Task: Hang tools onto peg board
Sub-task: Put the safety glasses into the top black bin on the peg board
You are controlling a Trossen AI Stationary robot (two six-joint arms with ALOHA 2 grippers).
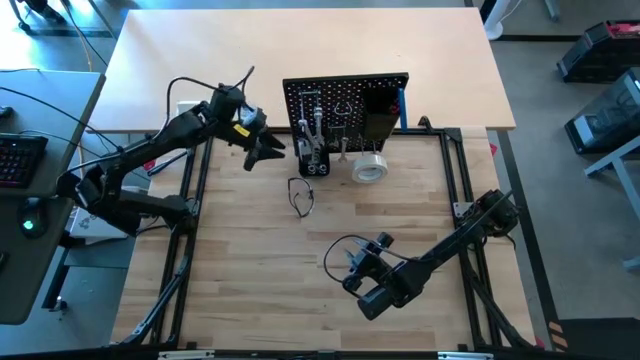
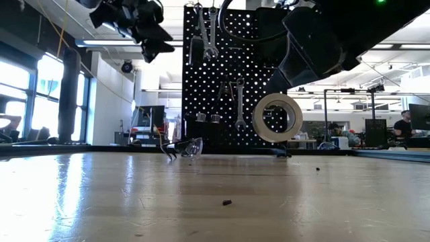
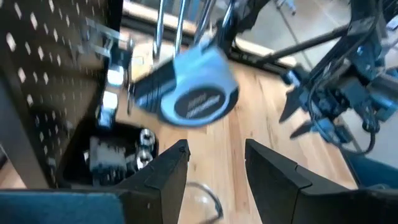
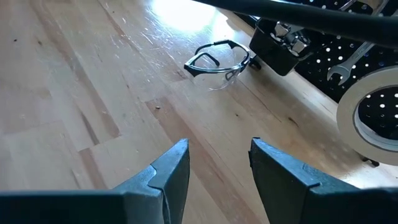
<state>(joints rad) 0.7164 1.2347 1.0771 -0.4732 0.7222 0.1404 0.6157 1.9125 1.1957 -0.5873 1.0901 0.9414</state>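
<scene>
Pale wooden tabletop (image 1: 250,270), peg board (image 1: 345,105) upright at its far edge, glasses (image 1: 301,196) before it, left gripper (image 1: 262,150) and right gripper (image 1: 352,270) fingers parted, empty, bright open workshop behind.

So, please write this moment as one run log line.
left tool: open, empty, beside peg board | right tool: open, empty | safety glasses: on table

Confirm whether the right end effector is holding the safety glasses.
No. The right end effector is open and empty, with the safety glasses lying apart on the table.
</scene>
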